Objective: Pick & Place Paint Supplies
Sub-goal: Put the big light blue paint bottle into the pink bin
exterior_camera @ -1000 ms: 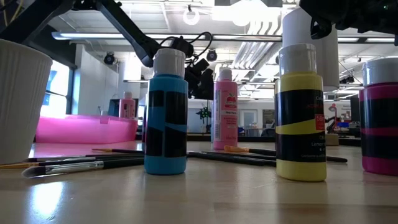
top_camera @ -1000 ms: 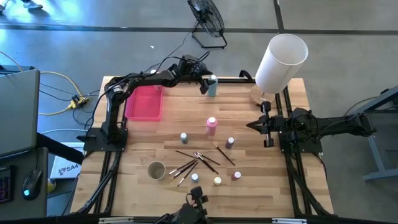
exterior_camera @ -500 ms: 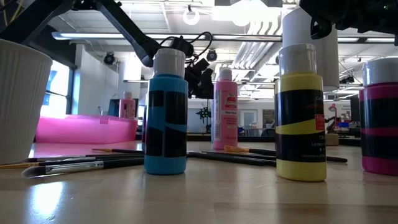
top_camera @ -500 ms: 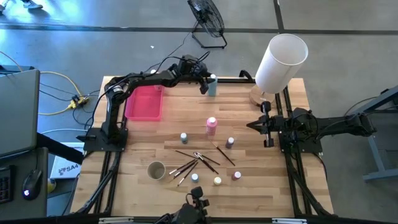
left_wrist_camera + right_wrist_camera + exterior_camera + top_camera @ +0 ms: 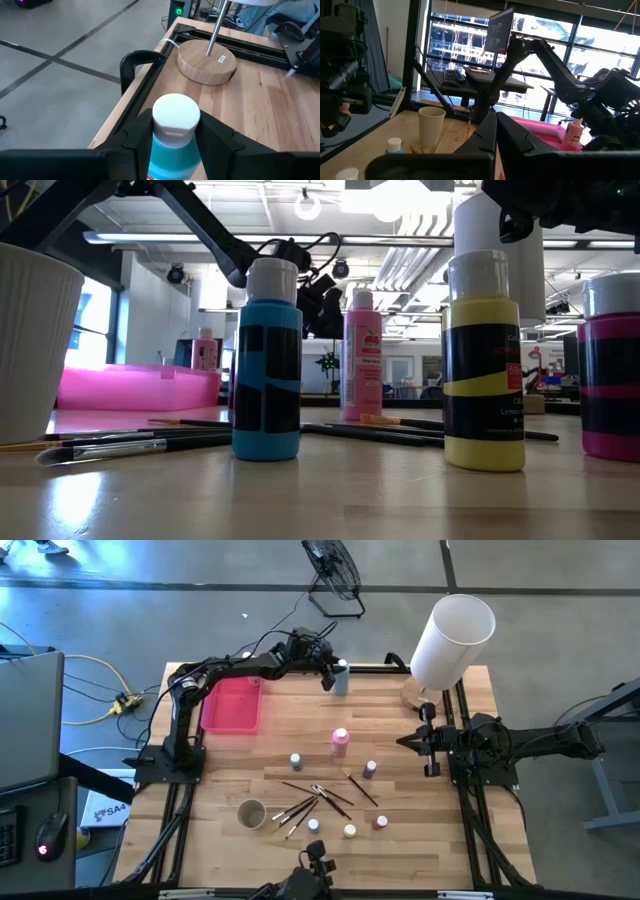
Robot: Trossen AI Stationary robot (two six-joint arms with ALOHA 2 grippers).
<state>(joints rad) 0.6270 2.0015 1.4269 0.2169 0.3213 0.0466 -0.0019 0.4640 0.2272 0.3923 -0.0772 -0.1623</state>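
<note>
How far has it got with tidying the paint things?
Done: one pink bottle seems to stand in the pink tray. In hand: the left tool grips the teal bottle at the table's far edge. Left: another pink bottle, small pots and brushes. The right tool waits, shut.

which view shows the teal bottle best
The left wrist view: the teal bottle is close up at the bottom middle of the frame, its white cap between the left gripper fingers, which are shut on it. The high view shows it small at the table's far edge. In the low and right wrist views I cannot pick it out.
</note>
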